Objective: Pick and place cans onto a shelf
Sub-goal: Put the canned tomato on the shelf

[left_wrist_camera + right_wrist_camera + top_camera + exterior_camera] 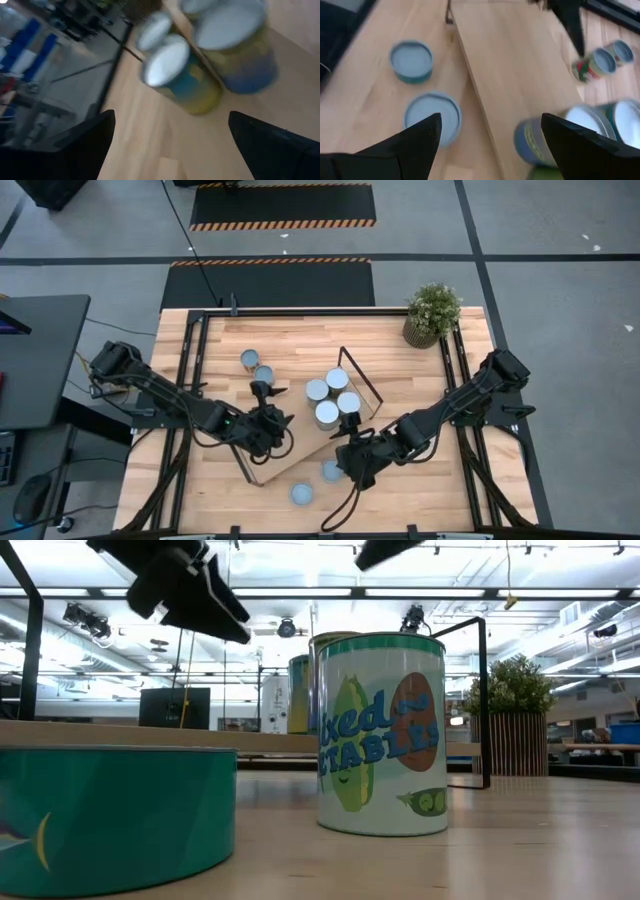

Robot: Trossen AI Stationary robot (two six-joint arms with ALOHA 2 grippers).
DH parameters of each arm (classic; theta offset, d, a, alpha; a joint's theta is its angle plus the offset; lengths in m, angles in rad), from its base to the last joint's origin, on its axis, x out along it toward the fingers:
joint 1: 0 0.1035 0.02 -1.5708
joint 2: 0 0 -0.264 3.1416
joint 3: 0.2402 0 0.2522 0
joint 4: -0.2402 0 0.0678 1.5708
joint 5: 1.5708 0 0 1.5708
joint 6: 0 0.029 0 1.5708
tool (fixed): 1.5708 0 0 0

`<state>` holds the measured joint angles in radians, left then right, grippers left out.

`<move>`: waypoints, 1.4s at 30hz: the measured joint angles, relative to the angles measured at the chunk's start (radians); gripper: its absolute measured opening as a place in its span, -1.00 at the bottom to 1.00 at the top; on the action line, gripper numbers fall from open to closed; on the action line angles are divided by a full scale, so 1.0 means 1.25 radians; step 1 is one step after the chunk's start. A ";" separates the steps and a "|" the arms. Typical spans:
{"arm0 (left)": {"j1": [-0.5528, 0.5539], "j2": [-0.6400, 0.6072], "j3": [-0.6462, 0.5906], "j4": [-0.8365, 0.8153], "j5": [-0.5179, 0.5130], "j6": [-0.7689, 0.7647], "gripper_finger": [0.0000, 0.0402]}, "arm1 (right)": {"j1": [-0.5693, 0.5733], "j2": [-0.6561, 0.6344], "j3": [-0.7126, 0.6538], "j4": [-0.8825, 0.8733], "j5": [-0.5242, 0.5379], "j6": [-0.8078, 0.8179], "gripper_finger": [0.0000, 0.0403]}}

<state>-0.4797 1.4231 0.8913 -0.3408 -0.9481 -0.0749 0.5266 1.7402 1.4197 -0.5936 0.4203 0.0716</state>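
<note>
Both the left gripper (pixel 170 145) and right gripper (pixel 487 145) hang empty, fingers apart. I'd centre over one silver-topped short can (pixel 302 494) before closing, then onto the light-wood shelf (pixel 300 430).

You see grey concrete floor (pixel 560 240) around slatted light-wood tabletop (pixel 420 480). Two black floor mats with orange-striped edges (pixel 283 205) lie beyond table. Dark desk (pixel 35 350) sits at your left. Low view shows ceiling strip lights (pixel 300 590) and small potted green plant (pixel 512 725) in ribbed pot.
</note>
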 joint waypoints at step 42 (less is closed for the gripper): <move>0.821 -0.175 -0.100 -0.368 0.720 0.373 0.97 | -0.010 0.008 0.000 -0.031 0.020 -0.019 0.74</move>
<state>0.5470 1.2037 0.7657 -0.8007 -0.0478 0.3912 0.5138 1.7500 1.4193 -0.6327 0.4454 0.0474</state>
